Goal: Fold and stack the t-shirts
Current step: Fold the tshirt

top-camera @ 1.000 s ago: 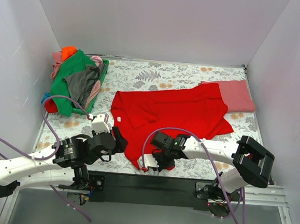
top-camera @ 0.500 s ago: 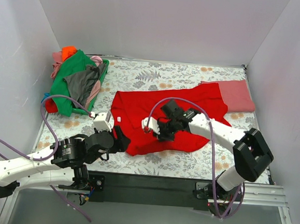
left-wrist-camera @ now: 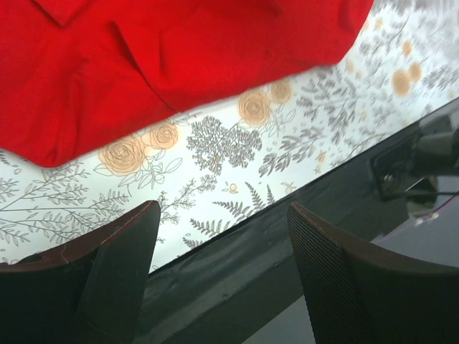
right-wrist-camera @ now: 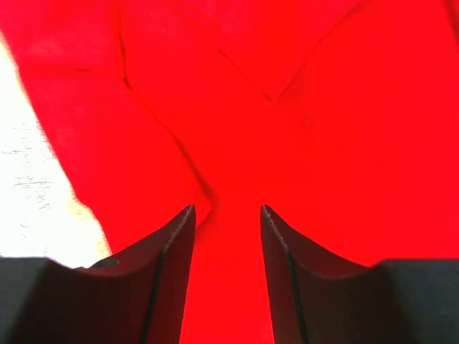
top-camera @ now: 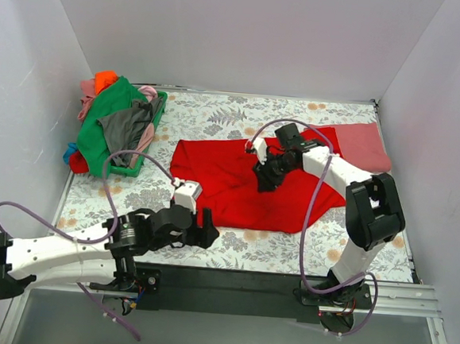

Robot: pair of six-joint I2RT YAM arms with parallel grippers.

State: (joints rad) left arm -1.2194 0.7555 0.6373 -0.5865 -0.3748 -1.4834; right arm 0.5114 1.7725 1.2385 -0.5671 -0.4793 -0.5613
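Left hand (left-wrist-camera: 222,272): fingers wide apart, nothing between them. It hangs over the grey-white floral table cloth (left-wrist-camera: 237,143) at the near edge of the surface, lower centre-left in the top view, just beside the hem of the large bright red t-shirt (top-camera: 229,188).

Right hand (right-wrist-camera: 226,244): fingers apart above the middle of the red shirt, clamped on nothing.

Upper left: green plastic basket (top-camera: 160,107) holding a pile of green, grey, pink and orange shirts (top-camera: 114,123).

Upper right: dull rose-red t-shirt (top-camera: 366,145), touching the red one.

Red shirt: mid-frame, creased, lower part doubled over.
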